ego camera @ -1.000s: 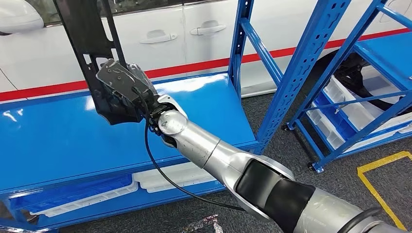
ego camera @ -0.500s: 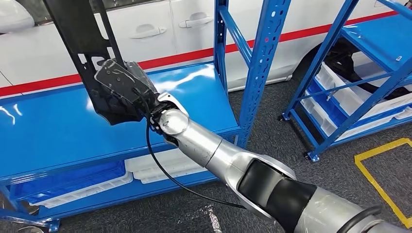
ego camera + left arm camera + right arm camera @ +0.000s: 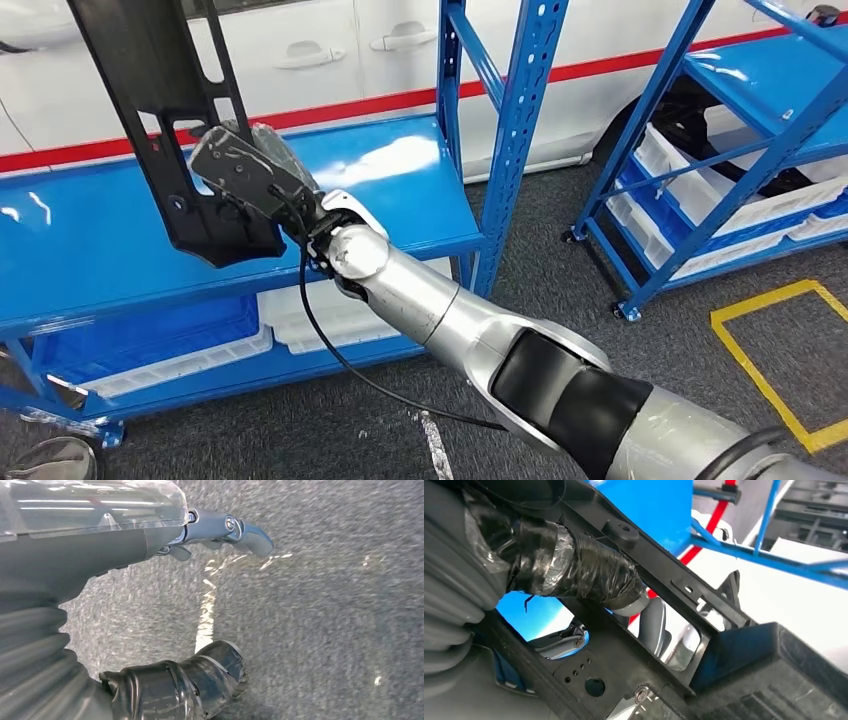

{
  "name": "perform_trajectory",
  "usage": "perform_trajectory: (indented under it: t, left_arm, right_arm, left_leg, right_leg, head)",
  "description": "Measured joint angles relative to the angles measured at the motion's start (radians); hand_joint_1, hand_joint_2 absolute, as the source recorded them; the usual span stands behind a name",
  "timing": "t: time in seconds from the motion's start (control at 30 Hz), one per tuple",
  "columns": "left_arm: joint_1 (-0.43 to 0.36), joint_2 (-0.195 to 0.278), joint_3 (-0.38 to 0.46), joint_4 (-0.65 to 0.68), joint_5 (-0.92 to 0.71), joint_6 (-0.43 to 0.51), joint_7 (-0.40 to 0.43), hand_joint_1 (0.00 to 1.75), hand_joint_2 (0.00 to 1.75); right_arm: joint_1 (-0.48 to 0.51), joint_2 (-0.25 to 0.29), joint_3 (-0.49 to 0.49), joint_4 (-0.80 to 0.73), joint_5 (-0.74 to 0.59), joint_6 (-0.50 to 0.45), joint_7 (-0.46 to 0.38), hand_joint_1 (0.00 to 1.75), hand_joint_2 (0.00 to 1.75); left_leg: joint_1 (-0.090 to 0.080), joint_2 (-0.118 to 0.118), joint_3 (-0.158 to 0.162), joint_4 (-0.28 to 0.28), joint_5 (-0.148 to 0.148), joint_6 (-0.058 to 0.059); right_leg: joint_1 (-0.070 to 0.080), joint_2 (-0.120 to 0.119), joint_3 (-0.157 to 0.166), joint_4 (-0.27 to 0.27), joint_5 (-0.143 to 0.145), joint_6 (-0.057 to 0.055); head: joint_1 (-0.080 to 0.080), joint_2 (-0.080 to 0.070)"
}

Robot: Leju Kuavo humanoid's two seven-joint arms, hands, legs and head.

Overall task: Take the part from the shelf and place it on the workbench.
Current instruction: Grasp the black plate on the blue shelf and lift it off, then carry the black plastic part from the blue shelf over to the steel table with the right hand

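The part (image 3: pixel 150 90) is a long black plastic frame with cut-outs and holes. It stands tilted upright above the blue shelf board (image 3: pixel 400 190), clear of it. My right hand (image 3: pixel 250 170) grips its lower end, the silver arm reaching in from the lower right. In the right wrist view the taped thumb (image 3: pixel 574 562) wraps over a bar of the part (image 3: pixel 659 580), and lighter fingers show through an opening behind it. My left hand (image 3: pixel 100 555) hangs over grey carpet, its fingers (image 3: pixel 225 530) and thumb (image 3: pixel 200 680) apart, holding nothing.
A blue upright (image 3: pixel 520 100) stands at the shelf's right end. White bins (image 3: pixel 330 320) sit on the lower level. A second blue rack (image 3: pixel 760 120) with white trays stands to the right. A white car (image 3: pixel 330 50) is behind the shelf. Yellow tape (image 3: pixel 770 350) marks the grey floor.
The whole picture has shifted: the shelf and racks slid left and more floor shows, so the camera moved. My right hand still holds the part, now nearer the shelf board's front edge.
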Motion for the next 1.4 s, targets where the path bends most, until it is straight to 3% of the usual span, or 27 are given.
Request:
perform_trajectory:
  t: [0.03, 0.07, 0.1, 0.17, 0.2, 0.23, 0.3, 0.4, 0.47, 0.53, 0.57, 0.63, 0.67, 0.7, 0.77, 0.83, 0.9, 0.93, 1.0, 1.07, 1.13, 1.17, 1.27, 1.3, 1.4]
  left_arm:
    - [0.0, -0.001, 0.0, 0.0, 0.0, 0.0, 0.0, 0.0, 1.75]
    - [0.0, -0.002, 0.0, 0.0, 0.0, -0.001, 0.0, 0.0, 1.75]
    - [0.001, -0.003, 0.0, 0.0, 0.0, -0.002, 0.0, 0.0, 1.75]
    - [0.001, -0.005, 0.0, 0.0, 0.0, -0.003, 0.0, 0.0, 1.75]
    - [0.001, -0.005, 0.0, 0.0, 0.0, -0.003, 0.0, 0.0, 1.75]
    - [0.001, -0.004, 0.0, 0.0, 0.0, -0.003, 0.0, 0.0, 1.75]
    - [0.001, -0.003, 0.0, 0.0, 0.0, -0.004, -0.001, 0.0, 1.75]
    - [0.005, -0.004, 0.0, 0.0, 0.0, -0.005, -0.002, 0.0, 1.75]
    - [0.008, -0.004, 0.0, 0.0, -0.002, -0.008, -0.01, 0.0, 1.75]
    - [0.008, -0.004, 0.0, 0.0, -0.006, -0.014, -0.023, 0.0, 1.75]
    - [0.007, -0.003, 0.0, 0.0, -0.007, -0.017, -0.028, 0.0, 1.75]
    - [0.007, -0.003, 0.0, 0.0, -0.008, -0.018, -0.032, 0.0, 1.75]
    - [0.006, -0.003, 0.0, 0.0, -0.009, -0.018, -0.032, 0.0, 1.75]
    - [0.005, -0.002, 0.0, 0.0, -0.009, -0.018, -0.032, 0.0, 1.75]
    - [0.002, 0.0, 0.0, 0.0, -0.01, -0.016, -0.031, 0.0, 1.75]
    - [0.0, 0.003, 0.0, 0.0, -0.009, -0.016, -0.029, 0.0, 1.75]
    - [0.001, 0.004, 0.0, 0.0, -0.009, -0.015, -0.027, 0.0, 1.75]
    - [0.002, 0.004, 0.0, 0.0, -0.009, -0.014, -0.026, 0.0, 1.75]
    - [0.002, 0.004, -0.001, 0.0, -0.009, -0.014, -0.025, 0.0, 1.75]
    - [0.003, 0.003, -0.001, 0.0, -0.009, -0.014, -0.025, 0.0, 1.75]
    - [0.005, 0.003, -0.001, 0.0, -0.009, -0.015, -0.024, 0.0, 1.75]
    - [0.006, 0.003, -0.001, 0.0, -0.009, -0.015, -0.024, 0.0, 1.75]
    - [0.006, 0.002, -0.001, 0.0, -0.009, -0.015, -0.023, 0.0, 1.75]
    - [0.006, 0.002, -0.001, 0.0, -0.008, -0.015, -0.023, 0.0, 1.75]
    - [0.008, 0.002, -0.001, 0.0, -0.008, -0.016, -0.022, 0.0, 1.75]
  right_arm:
    - [0.0, -0.001, 0.001, 0.0, 0.001, 0.0, 0.0, 1.75, 1.75]
    - [0.001, -0.001, 0.001, 0.0, 0.002, 0.0, 0.0, 1.75, 1.75]
    - [0.001, -0.002, 0.002, 0.0, 0.005, 0.001, 0.0, 1.75, 1.75]
    - [0.001, -0.003, 0.002, 0.0, 0.013, 0.001, 0.0, 1.75, 1.75]
    - [0.001, -0.003, 0.002, 0.0, 0.016, 0.001, 0.001, 1.75, 1.75]
    - [0.001, -0.002, 0.003, 0.0, 0.019, 0.002, 0.001, 1.75, 1.75]
    - [0.001, 0.0, 0.005, 0.001, 0.027, 0.006, 0.004, 1.75, 1.75]
    - [0.001, 0.001, 0.009, 0.003, 0.037, 0.013, 0.007, 1.75, 1.75]
    - [0.0, 0.004, 0.011, 0.005, 0.043, 0.018, 0.008, 1.75, 1.75]
    - [-0.001, 0.006, 0.015, 0.007, 0.05, 0.021, 0.008, 1.75, 1.75]
    - [-0.001, 0.007, 0.017, 0.009, 0.053, 0.023, 0.008, 1.75, 1.75]
    - [0.0, 0.007, 0.022, 0.013, 0.056, 0.029, 0.008, 1.75, 1.75]
    - [0.0, 0.008, 0.025, 0.015, 0.058, 0.033, 0.008, 1.75, 1.75]
    - [-0.001, 0.009, 0.026, 0.016, 0.062, 0.036, 0.008, 1.75, 1.75]
    - [-0.002, 0.012, 0.027, 0.017, 0.068, 0.042, 0.008, 1.75, 1.75]
    - [-0.004, 0.015, 0.029, 0.018, 0.07, 0.048, 0.006, 1.75, 1.75]
    - [-0.005, 0.016, 0.031, 0.019, 0.071, 0.053, 0.005, 1.75, 1.75]
    - [-0.005, 0.017, 0.032, 0.02, 0.071, 0.055, 0.005, 1.75, 1.75]
    - [-0.006, 0.017, 0.033, 0.021, 0.071, 0.056, 0.005, 1.75, 1.75]
    - [-0.004, 0.016, 0.033, 0.023, 0.071, 0.057, 0.005, 1.75, 1.75]
    - [-0.001, 0.016, 0.033, 0.025, 0.071, 0.058, 0.005, 1.75, 1.75]
    - [0.0, 0.016, 0.033, 0.026, 0.071, 0.059, 0.005, 1.75, 1.75]
    - [-0.001, 0.016, 0.034, 0.026, 0.071, 0.064, 0.005, 1.75, 1.75]
    - [-0.001, 0.016, 0.034, 0.027, 0.071, 0.065, 0.005, 1.75, 1.75]
    - [0.0, 0.016, 0.034, 0.028, 0.071, 0.068, 0.005, 1.75, 1.75]
  left_leg:
    - [0.002, 0.001, -0.017, 0.004, 0.01, 0.0]
    - [0.005, 0.001, -0.034, 0.011, 0.018, -0.003]
    - [0.008, 0.002, -0.053, 0.019, 0.026, -0.007]
    - [0.019, 0.002, -0.094, 0.044, 0.038, -0.019]
    - [0.023, 0.002, -0.115, 0.059, 0.042, -0.026]
    - [0.025, 0.002, -0.133, 0.075, 0.045, -0.033]
    - [0.024, 0.0, -0.154, 0.091, 0.056, -0.048]
    - [0.028, -0.003, -0.169, 0.092, 0.063, -0.067]
    - [0.032, -0.003, -0.193, 0.145, 0.001, -0.076]
    - [0.032, -0.003, -0.226, 0.259, -0.084, -0.081]
    - [0.032, -0.003, -0.238, 0.315, -0.103, -0.082]
    - [0.031, -0.003, -0.224, 0.358, -0.082, -0.079]
    - [0.03, -0.003, -0.191, 0.328, -0.055, -0.074]
    - [0.028, -0.003, -0.143, 0.269, -0.039, -0.066]
    - [0.02, -0.003, -0.046, 0.134, -0.046, -0.053]
    - [0.012, -0.004, -0.013, 0.071, -0.064, -0.046]
    - [0.011, -0.003, -0.014, 0.052, -0.049, -0.039]
    - [0.014, -0.001, -0.012, 0.041, -0.037, -0.033]
    - [0.019, 0.002, -0.013, 0.027, -0.017, -0.024]
    - [0.018, 0.002, -0.028, 0.031, -0.008, -0.019]
    - [0.018, 0.002, -0.043, 0.042, -0.005, -0.019]
    - [0.019, 0.001, -0.05, 0.049, -0.005, -0.02]
    - [0.02, -0.001, -0.068, 0.077, -0.012, -0.031]
    - [0.019, -0.001, -0.075, 0.085, -0.013, -0.037]
    - [0.017, -0.001, -0.087, 0.09, -0.011, -0.054]
  right_leg:
    - [-0.004, 0.0, -0.013, 0.064, -0.041, 0.007]
    - [-0.008, 0.0, -0.019, 0.117, -0.057, 0.014]
    - [-0.012, -0.001, -0.014, 0.148, -0.049, 0.021]
    - [-0.022, -0.001, 0.04, 0.115, 0.005, 0.035]
    - [-0.026, -0.001, 0.082, 0.062, 0.012, 0.044]
    - [-0.025, 0.001, 0.12, 0.005, 0.005, 0.044]
    - [-0.02, 0.005, 0.153, -0.06, -0.025, 0.033]
    - [-0.018, 0.004, 0.135, -0.069, -0.006, 0.0]
    - [-0.021, 0.001, 0.118, -0.076, 0.013, -0.018]
    - [-0.019, -0.001, 0.098, -0.077, 0.032, -0.025]
    - [-0.017, -0.001, 0.086, -0.077, 0.042, -0.027]
    - [-0.013, -0.001, 0.062, -0.077, 0.06, -0.027]
    - [-0.011, -0.001, 0.052, -0.077, 0.069, -0.026]
    - [-0.01, -0.001, 0.044, -0.077, 0.077, -0.024]
    - [-0.008, -0.002, 0.035, -0.079, 0.091, -0.016]
    - [-0.009, -0.004, 0.035, -0.086, 0.104, -0.003]
    - [-0.011, -0.005, 0.036, -0.094, 0.112, 0.01]
    - [-0.01, -0.004, 0.031, -0.086, 0.102, 0.015]
    - [-0.007, -0.003, -0.001, -0.008, 0.043, 0.021]
    - [-0.006, -0.002, -0.05, 0.13, -0.031, 0.024]
    - [-0.007, -0.003, -0.063, 0.197, -0.055, 0.027]
    - [-0.008, -0.003, -0.041, 0.173, -0.042, 0.027]
    - [-0.01, -0.002, 0.073, -0.018, 0.018, 0.024]
    - [-0.008, -0.001, 0.093, -0.056, 0.025, 0.019]
    - [-0.006, 0.003, 0.094, -0.072, 0.032, -0.001]
  head:
    - [0.0, 0.0]
    - [0.0, 0.0]
    - [0.0, 0.0]
    - [0.0, 0.0]
    - [0.0, 0.0]
    - [0.002, 0.0]
    - [0.003, 0.0]
    - [0.003, 0.0]
    - [0.002, 0.0]
    - [0.002, 0.0]
    - [0.002, 0.0]
    - [0.002, 0.0]
    - [0.002, 0.0]
    - [0.002, 0.0]
    - [0.003, 0.0]
    - [0.003, 0.0]
    - [0.002, 0.0]
    - [0.003, 0.0]
    - [0.003, 0.0]
    - [0.004, 0.0]
    - [0.004, 0.0]
    - [0.004, 0.0]
    - [0.004, 0.0]
    - [0.003, 0.0]
    - [0.002, 0.0]
